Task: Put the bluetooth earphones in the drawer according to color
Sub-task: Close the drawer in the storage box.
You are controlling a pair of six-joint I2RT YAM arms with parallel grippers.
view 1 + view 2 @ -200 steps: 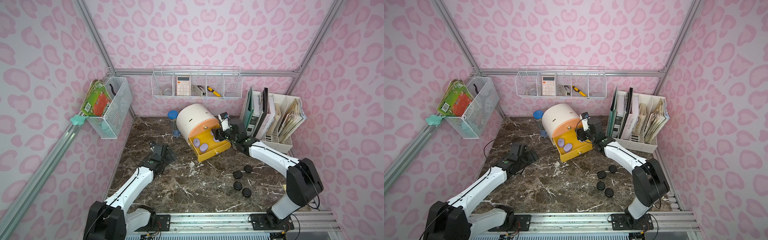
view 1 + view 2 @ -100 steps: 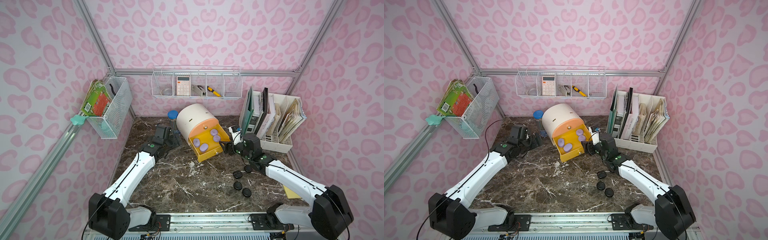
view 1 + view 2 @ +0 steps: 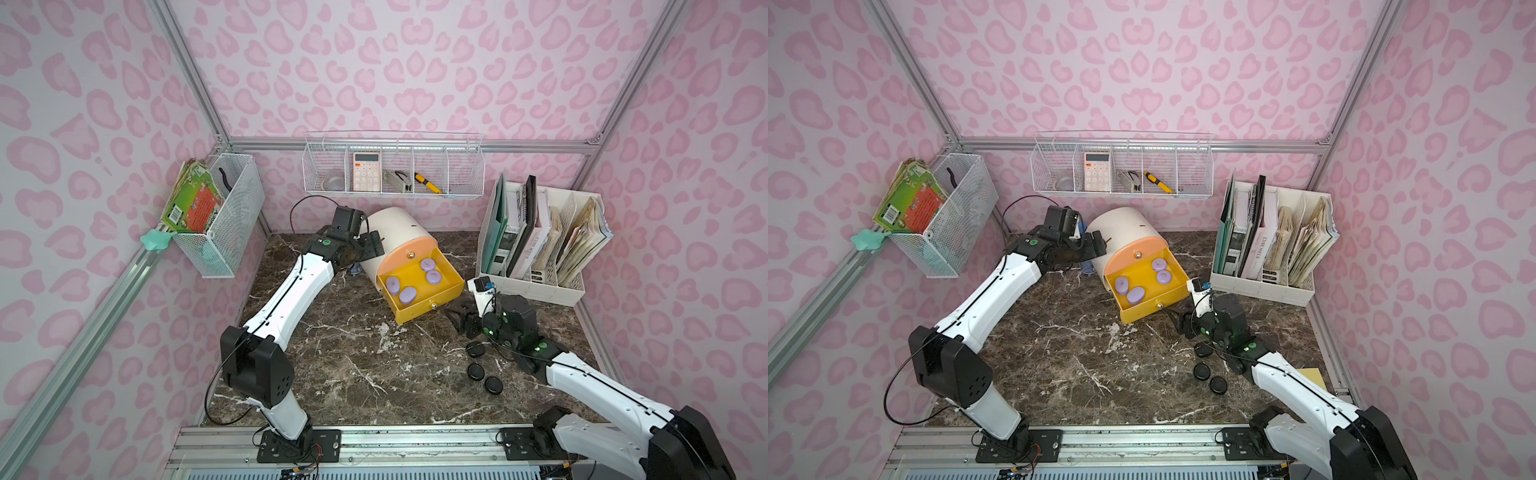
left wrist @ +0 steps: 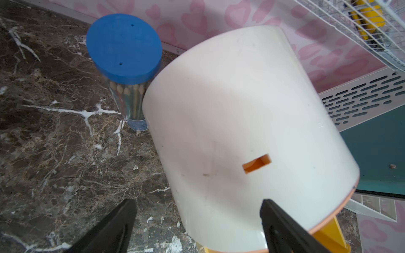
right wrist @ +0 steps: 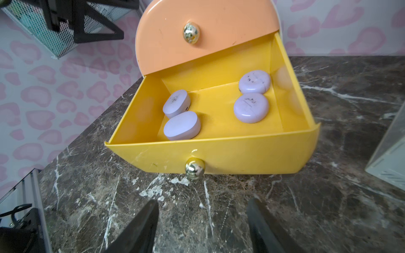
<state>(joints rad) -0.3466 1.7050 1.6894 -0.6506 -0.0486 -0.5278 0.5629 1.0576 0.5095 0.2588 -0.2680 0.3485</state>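
- Bluetooth earphones: four lilac cases (image 5: 251, 107) lie in the yellow drawer (image 5: 219, 157), two side by side at each end; both top views show all four there (image 3: 408, 295) (image 3: 1135, 294).
- Four black cases (image 3: 475, 349) lie on the marble tabletop (image 3: 353, 361) close together, just beside or under the right arm's wrist and well apart from the cabinet.
- The drawer cabinet (image 3: 399, 232), a white barrel shape, stands near the back wall. Its yellow drawer is drawn well out toward the front, and the peach drawer (image 5: 197, 43) above it is shut.
- The right gripper (image 5: 202, 202) hovers well above the tabletop with its jaws parted and nothing between them. It faces the yellow drawer's metal knob (image 5: 194, 168) and sits near it without touching.
- The left gripper (image 4: 198, 201) is spread wide and empty at the cabinet's far side. One finger (image 4: 282, 227) lies across the white shell and the other sits over bare table; whether either touches the shell cannot be told.
- A clear tube of pencils with a blue lid (image 4: 123, 46) stands just beside the cabinet on that side.
- The white file rack (image 3: 536, 286) stands to the right of the drawer.
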